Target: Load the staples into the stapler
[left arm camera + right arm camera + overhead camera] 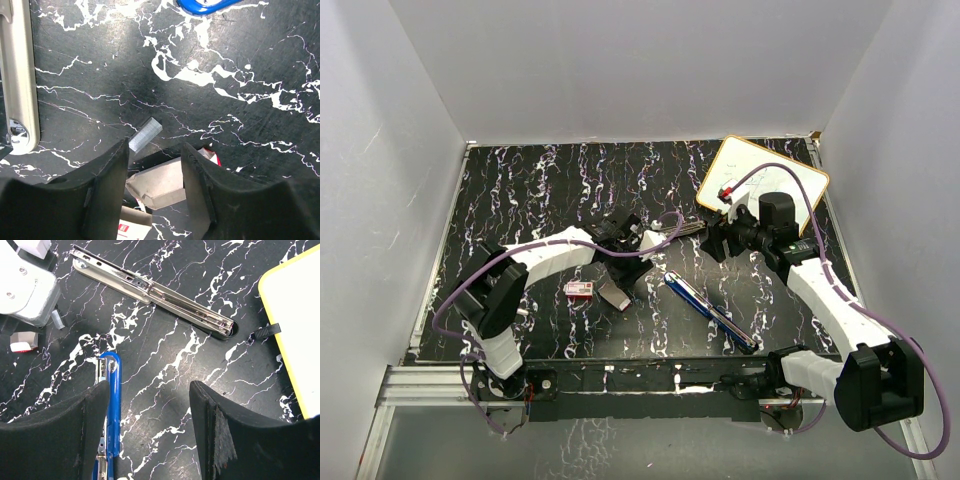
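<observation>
A short strip of staples (145, 134) lay loose on the black marbled table (520, 190), just past the left gripper (155, 146). That gripper's fingers stood apart and gripped nothing. Seen between them, lower down, was the tan-grey inner tray (157, 182), with the red staple box (580, 290) just beside it. A silver stapler (150, 290) lay flat just beyond the strip, and a blue stapler (114, 375) lay nearer the arms' bases, well apart from the silver one. The right gripper (150, 385) hung over bare table near the blue stapler's end with its jaws spread wide and empty. A yellow-edged whiteboard (295, 315) sat at the table's far right.
</observation>
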Robot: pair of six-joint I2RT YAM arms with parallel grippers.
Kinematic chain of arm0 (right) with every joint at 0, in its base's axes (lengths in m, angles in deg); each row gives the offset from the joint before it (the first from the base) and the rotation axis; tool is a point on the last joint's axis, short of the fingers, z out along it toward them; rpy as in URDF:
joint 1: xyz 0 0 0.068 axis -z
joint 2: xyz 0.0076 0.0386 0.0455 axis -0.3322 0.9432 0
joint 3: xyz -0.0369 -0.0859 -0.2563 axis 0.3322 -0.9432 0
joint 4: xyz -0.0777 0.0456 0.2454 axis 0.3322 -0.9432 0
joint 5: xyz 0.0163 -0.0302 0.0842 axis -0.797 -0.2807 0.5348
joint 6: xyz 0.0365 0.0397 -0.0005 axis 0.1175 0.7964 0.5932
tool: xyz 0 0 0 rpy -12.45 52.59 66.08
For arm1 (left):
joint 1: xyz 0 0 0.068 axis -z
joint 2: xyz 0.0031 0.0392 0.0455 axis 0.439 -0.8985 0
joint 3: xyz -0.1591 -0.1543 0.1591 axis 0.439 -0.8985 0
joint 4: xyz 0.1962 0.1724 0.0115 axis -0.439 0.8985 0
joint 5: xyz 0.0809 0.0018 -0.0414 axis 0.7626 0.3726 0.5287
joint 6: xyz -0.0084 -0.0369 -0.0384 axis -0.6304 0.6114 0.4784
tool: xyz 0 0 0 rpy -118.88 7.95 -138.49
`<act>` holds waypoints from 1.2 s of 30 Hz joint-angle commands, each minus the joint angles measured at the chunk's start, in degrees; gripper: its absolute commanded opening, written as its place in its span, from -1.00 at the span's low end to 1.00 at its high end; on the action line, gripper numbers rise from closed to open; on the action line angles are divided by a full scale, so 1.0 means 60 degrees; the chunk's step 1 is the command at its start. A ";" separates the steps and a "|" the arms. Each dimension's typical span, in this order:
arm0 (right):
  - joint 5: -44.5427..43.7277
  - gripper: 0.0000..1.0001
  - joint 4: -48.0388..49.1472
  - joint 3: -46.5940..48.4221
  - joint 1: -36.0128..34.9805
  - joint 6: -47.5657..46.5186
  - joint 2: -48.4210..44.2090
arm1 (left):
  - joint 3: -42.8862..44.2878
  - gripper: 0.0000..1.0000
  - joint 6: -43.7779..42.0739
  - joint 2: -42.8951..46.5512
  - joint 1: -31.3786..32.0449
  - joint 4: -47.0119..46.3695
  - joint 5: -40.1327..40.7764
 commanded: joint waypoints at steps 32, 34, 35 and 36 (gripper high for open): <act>0.0307 0.33 0.0539 -0.0178 0.0193 -0.0061 -0.0181 | 0.0110 -0.04 -0.0680 -0.0167 -0.0780 0.0166 -0.0807; 0.0318 0.33 0.0532 -0.0192 0.0185 -0.0073 -0.0196 | -0.0074 -0.04 -0.0697 -0.0084 -0.0822 0.0121 -0.0811; 0.0309 0.33 0.0532 -0.0193 0.0189 -0.0075 -0.0202 | -0.0195 -0.03 -0.0709 -0.0030 -0.0864 0.0078 -0.0815; 0.0324 0.33 0.0524 -0.0193 0.0190 -0.0068 -0.0199 | -0.0294 -0.02 -0.0763 0.0033 -0.0898 0.0065 -0.0815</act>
